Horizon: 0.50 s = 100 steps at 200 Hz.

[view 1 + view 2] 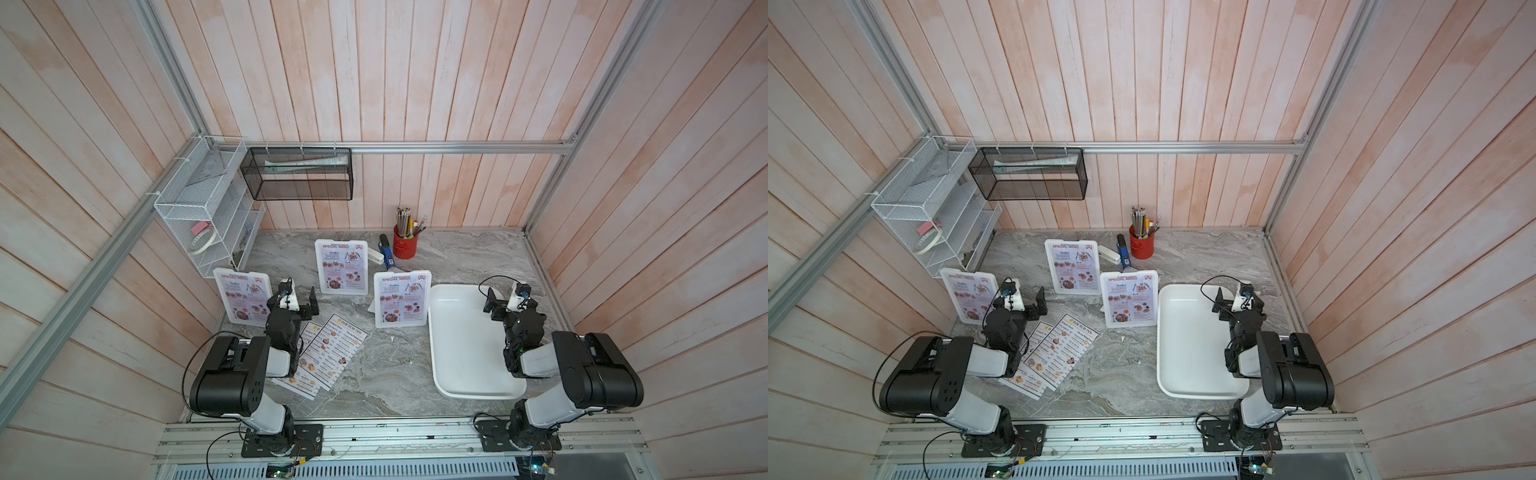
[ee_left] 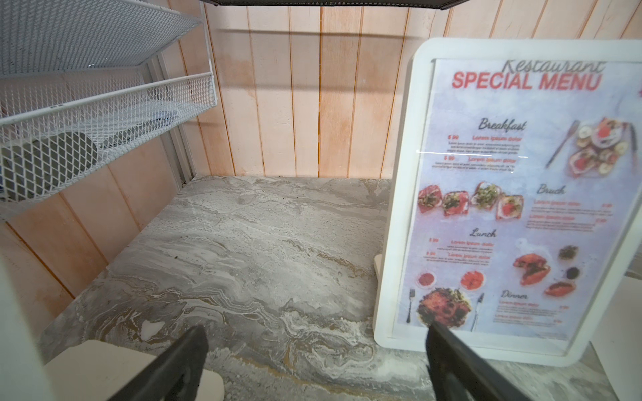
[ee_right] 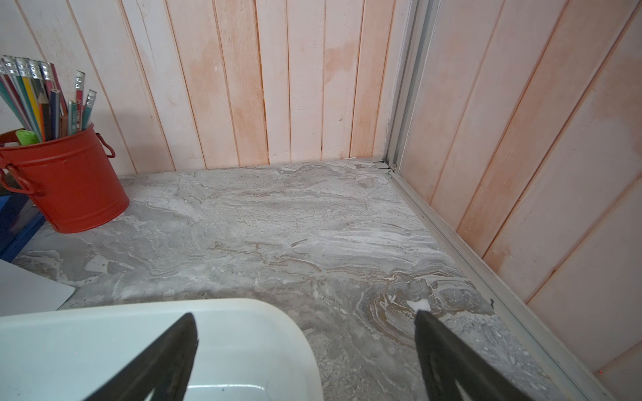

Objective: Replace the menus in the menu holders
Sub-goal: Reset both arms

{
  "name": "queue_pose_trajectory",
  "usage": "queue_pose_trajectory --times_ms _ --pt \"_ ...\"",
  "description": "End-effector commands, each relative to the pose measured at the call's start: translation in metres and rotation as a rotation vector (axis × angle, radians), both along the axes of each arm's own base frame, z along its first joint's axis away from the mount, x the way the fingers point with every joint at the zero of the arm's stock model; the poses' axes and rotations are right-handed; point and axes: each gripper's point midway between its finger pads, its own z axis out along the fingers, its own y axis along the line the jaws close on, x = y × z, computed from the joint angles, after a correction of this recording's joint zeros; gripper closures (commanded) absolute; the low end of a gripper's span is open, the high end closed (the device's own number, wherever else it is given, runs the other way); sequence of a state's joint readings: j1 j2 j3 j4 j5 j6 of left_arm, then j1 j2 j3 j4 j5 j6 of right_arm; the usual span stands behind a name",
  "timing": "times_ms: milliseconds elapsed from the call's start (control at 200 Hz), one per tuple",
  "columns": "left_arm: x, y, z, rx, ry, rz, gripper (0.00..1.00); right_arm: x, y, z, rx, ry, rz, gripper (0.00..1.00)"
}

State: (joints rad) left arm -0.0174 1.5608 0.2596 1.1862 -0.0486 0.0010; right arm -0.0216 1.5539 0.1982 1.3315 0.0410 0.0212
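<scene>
The left holder [image 1: 243, 299], a white plastic menu frame with rounded corners, stood at 9 o'clock on the grey marble table [image 1: 374, 374]. Two more like it stood up too: the back holder [image 1: 341, 266] at 11 o'clock and the middle holder [image 1: 401, 299] near the centre. Each had a pinkish SPECIAL MENU sheet [image 2: 503, 208] inside. The white DIM SUM INN paper menus [image 1: 328, 353] lay flat in an overlapping pile at 8 o'clock. The left gripper [image 2: 316, 333] hung just beside the left holder, jaws spread wide, holding nothing.

The paper looked thin, light and floppy. Flat sheets are probably hard to lift, so a loose corner or edge seemed the best place to pinch. The holders looked stiff but light and might tip, so one gripper should likely steady the frame.

A white wire rack [image 1: 199, 216] on the left wall held a roll of tape. A black mesh basket [image 1: 299, 174] on the back wall held folded paper. A red metal bucket [image 1: 404, 245] at 12 o'clock was full of pencils. The big shallow white tray [image 1: 465, 374] at 3 o'clock had nothing in it. The right gripper [image 3: 305, 317] hung over its far corner, jaws spread wide, empty.
</scene>
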Motion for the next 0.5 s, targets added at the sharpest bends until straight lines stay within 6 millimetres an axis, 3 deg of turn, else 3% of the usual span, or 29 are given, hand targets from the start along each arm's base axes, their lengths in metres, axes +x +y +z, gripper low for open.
queue_pose_trajectory --times_ms 0,35,65,115,140,165,205,295,365,465,495 --pt "0.0 0.0 0.002 0.009 -0.013 -0.007 0.0 -0.026 0.023 0.018 -0.055 -0.112 0.136 0.02" --pt "0.0 0.0 0.002 0.009 -0.012 -0.008 0.0 -0.042 0.025 0.023 -0.071 -0.156 0.152 0.02" --pt "0.0 0.0 0.002 0.008 -0.011 -0.007 0.0 -0.045 0.011 0.026 -0.043 -0.172 0.074 0.02" --pt "0.0 0.0 0.002 0.008 -0.011 -0.008 0.0 -0.034 -0.025 0.022 0.04 -0.161 -0.136 0.02" --pt "0.0 0.0 0.002 0.008 -0.012 -0.007 0.0 -0.022 -0.033 0.015 0.052 -0.12 -0.186 0.02" --pt "0.0 0.0 0.002 0.008 -0.012 -0.007 0.0 -0.008 -0.027 0.002 0.048 -0.03 -0.165 0.02" --pt "0.0 0.001 0.003 0.008 -0.014 -0.006 0.0 0.01 0.001 -0.006 -0.016 0.085 0.0 0.02" --pt "0.0 0.001 0.002 0.008 -0.012 -0.005 0.0 -0.024 0.028 0.018 -0.061 -0.119 0.158 0.02" --pt "0.0 0.0 0.002 0.009 -0.011 -0.006 0.0 -0.03 0.017 0.022 -0.046 -0.158 0.095 0.02" --pt "0.0 0.0 0.002 0.008 -0.013 -0.007 0.0 0.006 0.0 0.003 -0.005 -0.003 0.0 0.02" --pt "0.0 0.001 0.002 0.008 -0.012 -0.006 0.0 0.004 -0.001 0.001 -0.003 0.018 -0.004 0.02"
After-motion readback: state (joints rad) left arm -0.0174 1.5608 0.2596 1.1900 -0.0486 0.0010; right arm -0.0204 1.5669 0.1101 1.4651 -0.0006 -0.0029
